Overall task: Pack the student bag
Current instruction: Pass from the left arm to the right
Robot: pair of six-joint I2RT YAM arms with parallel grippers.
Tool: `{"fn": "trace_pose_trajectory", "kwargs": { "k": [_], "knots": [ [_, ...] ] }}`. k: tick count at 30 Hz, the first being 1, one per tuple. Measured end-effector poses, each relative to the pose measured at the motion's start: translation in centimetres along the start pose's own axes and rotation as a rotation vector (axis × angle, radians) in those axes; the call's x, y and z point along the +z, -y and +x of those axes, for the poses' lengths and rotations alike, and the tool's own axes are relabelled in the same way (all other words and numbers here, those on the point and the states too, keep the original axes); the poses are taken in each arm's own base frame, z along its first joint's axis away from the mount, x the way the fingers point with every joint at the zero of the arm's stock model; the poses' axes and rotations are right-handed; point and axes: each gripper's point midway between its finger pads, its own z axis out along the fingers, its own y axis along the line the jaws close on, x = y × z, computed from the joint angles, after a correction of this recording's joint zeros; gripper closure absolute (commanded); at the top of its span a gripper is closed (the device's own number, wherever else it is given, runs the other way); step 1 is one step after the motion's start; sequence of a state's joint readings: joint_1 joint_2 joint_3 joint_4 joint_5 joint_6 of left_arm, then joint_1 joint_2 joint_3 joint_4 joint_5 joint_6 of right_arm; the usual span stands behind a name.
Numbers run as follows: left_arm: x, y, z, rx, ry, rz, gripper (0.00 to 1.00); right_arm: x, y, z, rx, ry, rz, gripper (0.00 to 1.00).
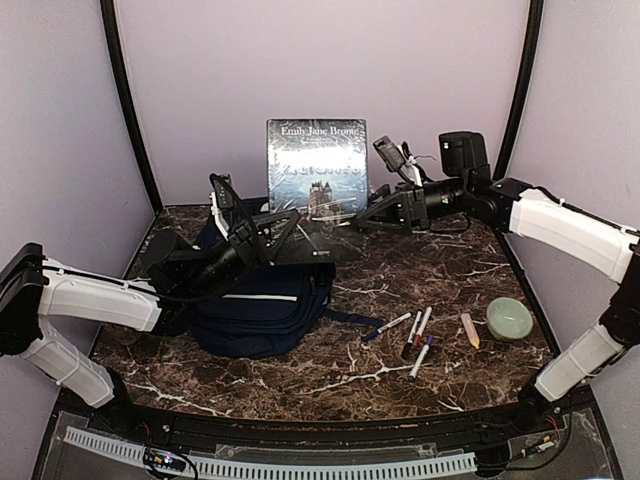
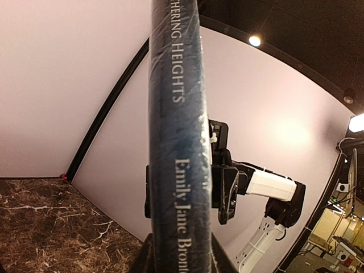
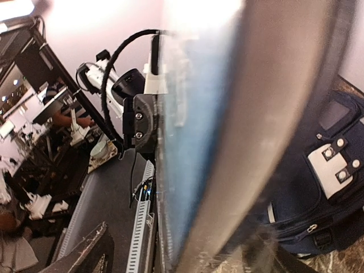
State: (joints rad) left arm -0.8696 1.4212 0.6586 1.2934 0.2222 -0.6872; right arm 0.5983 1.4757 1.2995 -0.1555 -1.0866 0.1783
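A dark blue book (image 1: 317, 165), "Wuthering Heights", stands upright at the back middle, above the table. My left gripper (image 1: 273, 233) is shut on its lower left part. In the left wrist view the spine (image 2: 179, 142) runs up between the jaws of that gripper (image 2: 182, 259). My right gripper (image 1: 373, 215) is at the book's lower right corner, open, its jaws straddling the book's edge (image 3: 193, 142). One of its fingers (image 3: 85, 256) stands apart from the cover. The student bag (image 1: 262, 308), a navy backpack with a white stripe, lies below the book, and its grey-white patch (image 3: 335, 165) shows in the right wrist view.
Several markers (image 1: 415, 332) and a tan pencil stub (image 1: 469, 330) lie on the marble table right of the bag. A pale green round object (image 1: 511, 318) sits further right. Curved black poles and lilac walls bound the back.
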Motion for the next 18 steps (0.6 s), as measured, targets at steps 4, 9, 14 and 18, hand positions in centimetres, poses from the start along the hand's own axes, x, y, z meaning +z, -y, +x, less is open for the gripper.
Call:
{"fn": "trace_pose_trajectory", "kwargs": {
  "k": [4,9,14,18],
  "knots": [
    [0.0,-0.8,-0.1,-0.057,0.041,-0.017,1.00,0.9,-0.6,-0.6,0.005,0.009,-0.033,0.47],
    [-0.2,-1.4,-0.3,-0.107,0.083,-0.030,1.00,1.5,0.2,-1.1,0.064,0.026,-0.045,0.59],
    [-0.6,-1.7,-0.3,-0.132,0.103,-0.044,1.00,1.8,0.7,-1.3,0.135,0.036,-0.047,0.63],
    [-0.6,-1.6,-0.5,-0.137,0.115,-0.038,1.00,1.8,0.6,-1.8,0.173,0.048,-0.053,0.68]
  ]
}}
